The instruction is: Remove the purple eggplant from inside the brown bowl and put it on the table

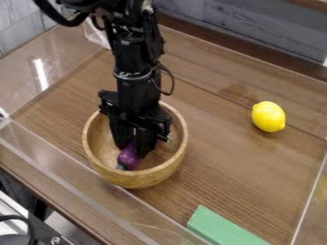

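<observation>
The brown bowl [99,153] stands on the table [243,167] at the lower left. My gripper [136,151] points straight down into it. Its black fingers have come together on the purple eggplant [128,158], of which only a small purple patch shows under the fingertips. The rest of the eggplant is hidden behind the fingers and the bowl's near wall. The eggplant still lies inside the bowl.
A round yellow lemon [267,117] lies at the right of the table. A flat green block [230,228] sits by the front edge. Low clear acrylic walls [52,206] border the tabletop.
</observation>
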Controlling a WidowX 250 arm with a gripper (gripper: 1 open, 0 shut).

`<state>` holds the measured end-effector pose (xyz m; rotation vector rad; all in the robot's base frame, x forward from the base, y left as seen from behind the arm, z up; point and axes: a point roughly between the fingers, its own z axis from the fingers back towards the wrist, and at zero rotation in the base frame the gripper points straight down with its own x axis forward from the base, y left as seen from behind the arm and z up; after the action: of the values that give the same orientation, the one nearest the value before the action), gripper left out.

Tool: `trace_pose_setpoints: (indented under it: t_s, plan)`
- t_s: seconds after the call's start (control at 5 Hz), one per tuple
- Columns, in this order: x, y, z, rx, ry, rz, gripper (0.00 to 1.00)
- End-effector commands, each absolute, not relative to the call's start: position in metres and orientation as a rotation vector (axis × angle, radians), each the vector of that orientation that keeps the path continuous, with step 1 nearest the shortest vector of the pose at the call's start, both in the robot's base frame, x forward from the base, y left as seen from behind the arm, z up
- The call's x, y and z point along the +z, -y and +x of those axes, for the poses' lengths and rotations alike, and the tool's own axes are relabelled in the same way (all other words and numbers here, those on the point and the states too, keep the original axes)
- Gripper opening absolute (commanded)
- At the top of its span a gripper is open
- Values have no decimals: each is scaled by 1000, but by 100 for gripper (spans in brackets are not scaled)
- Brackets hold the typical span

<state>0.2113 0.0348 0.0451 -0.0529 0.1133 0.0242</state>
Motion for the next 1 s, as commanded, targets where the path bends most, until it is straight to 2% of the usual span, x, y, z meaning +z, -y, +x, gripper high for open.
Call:
trace_pose_setpoints:
  t_s: [0.0,0.8]
  plan:
    - [61,-38,220,31,-48,-55,0]
    - [67,-30,221,61,-46,-84,0]
